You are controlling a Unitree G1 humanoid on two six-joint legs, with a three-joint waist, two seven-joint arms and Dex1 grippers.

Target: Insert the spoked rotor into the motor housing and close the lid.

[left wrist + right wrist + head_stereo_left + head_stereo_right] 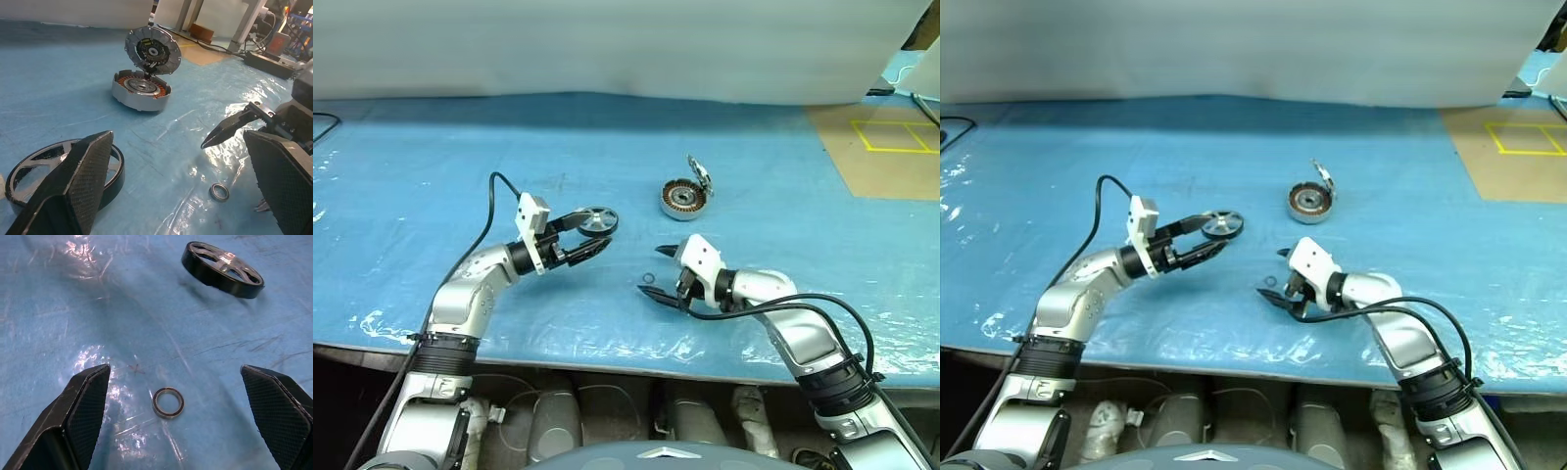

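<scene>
Blue plastic sheeting (431, 176) covers the whole table in front of me, wrinkled and shiny where the light hits it, with a brown patch of board (886, 147) marked in yellow tape off at the far right corner. Next in size, the motor housing (684, 202) sits on the sheet toward the far middle, a short silver cylinder with copper windings showing inside, and its lid (702, 176) stands tipped up from the rim on the right side (so the housing is open). My left gripper (593, 238) hovers with its two black fingers spread wide, holding nothing. The spoked wheel (596, 221) lies flat on the sheet just beside it, its black rim partly behind one finger (80, 183) in my left wrist view, well apart from the housing. My right gripper (659, 269) points down and toward my left with its fingers also wide open and empty. Smallest of all, a little metal ring (168, 402) lies on the sheet between my right fingertips, touching neither of them, near the wheel.
</scene>
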